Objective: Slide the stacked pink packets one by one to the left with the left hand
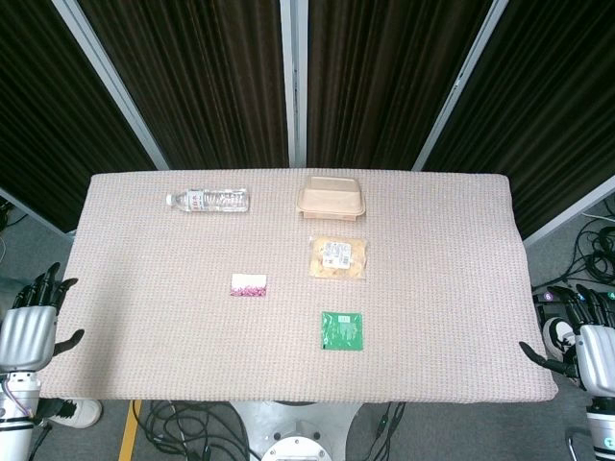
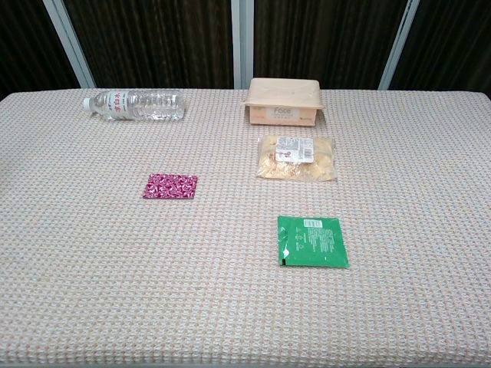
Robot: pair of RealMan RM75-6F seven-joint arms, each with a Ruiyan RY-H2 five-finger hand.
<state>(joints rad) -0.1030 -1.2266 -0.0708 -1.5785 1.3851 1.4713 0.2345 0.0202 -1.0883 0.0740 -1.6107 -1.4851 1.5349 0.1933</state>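
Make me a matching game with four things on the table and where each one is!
Things:
1. bottle
2. box
3. pink packet
4. green packet

Places:
A. nearest the front edge
B. lying on its side, back left
C. at the back, just behind the snack bag
D. left of the snack bag, by itself

Pairs: 1-B, 2-C, 3-D, 4-A

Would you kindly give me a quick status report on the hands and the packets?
Left hand and right hand open, off the table's edges. Pink packets untouched, mid-table. Nothing in the way.
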